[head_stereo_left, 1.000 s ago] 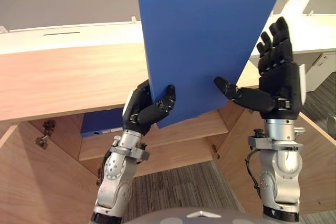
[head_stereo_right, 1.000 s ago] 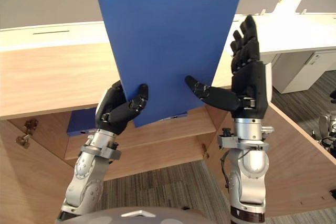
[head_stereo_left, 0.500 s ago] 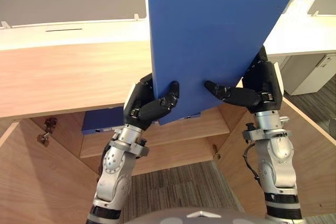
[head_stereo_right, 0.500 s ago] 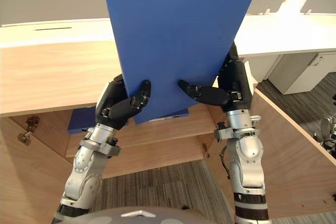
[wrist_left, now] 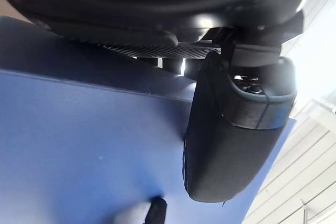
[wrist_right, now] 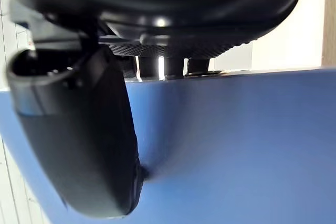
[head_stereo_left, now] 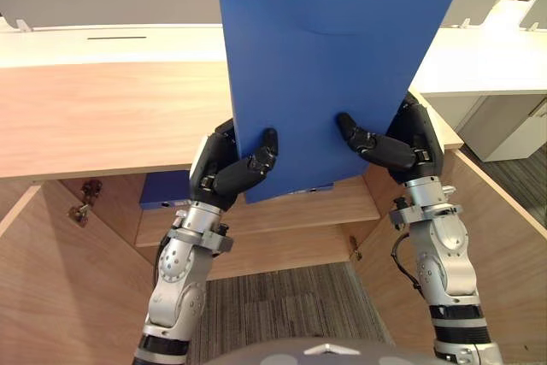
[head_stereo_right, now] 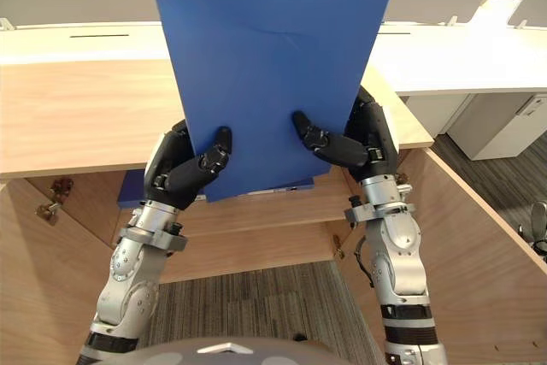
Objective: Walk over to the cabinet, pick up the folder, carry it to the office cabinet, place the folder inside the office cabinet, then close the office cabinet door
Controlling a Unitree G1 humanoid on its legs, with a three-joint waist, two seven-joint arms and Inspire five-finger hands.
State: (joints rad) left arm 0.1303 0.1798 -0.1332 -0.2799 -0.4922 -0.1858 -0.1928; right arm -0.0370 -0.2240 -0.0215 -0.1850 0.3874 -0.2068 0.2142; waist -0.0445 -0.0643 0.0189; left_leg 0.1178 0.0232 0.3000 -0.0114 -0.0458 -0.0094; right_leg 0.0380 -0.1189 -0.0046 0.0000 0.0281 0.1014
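**A:** What do we see at the far left?

**B:** We see the cabinet's left door (head_stereo_left: 43,297) standing open. Inside, a second blue folder (head_stereo_left: 164,189) lies flat on the shelf (head_stereo_left: 342,207), under the wooden cabinet top (head_stereo_left: 102,121).

**A:** How do we read the left hand?

**B:** The left hand (head_stereo_left: 224,173) is clamped on the folder (head_stereo_left: 329,66) near its lower left corner, with the thumb across the front face and the fingers curled behind. In the left wrist view we see that thumb (wrist_left: 231,145) pressed against the blue cover.

**A:** Where is the folder itself?

**B:** We find it held upright between both hands, slightly tilted. It is raised in front of the cabinet top and above the open compartment.

**A:** And the right hand?

**B:** The right hand (head_stereo_left: 403,144) pinches the folder's lower right part, with the thumb on the front and the fingers behind. The right wrist view shows its thumb (wrist_right: 84,140) lying flat on the cover.

**A:** What lies further right?

**B:** We note the open right door (head_stereo_left: 504,262) and, beyond the cabinet, a white desk (head_stereo_left: 487,61). Grey carpet (head_stereo_left: 282,297) covers the floor between the two doors.
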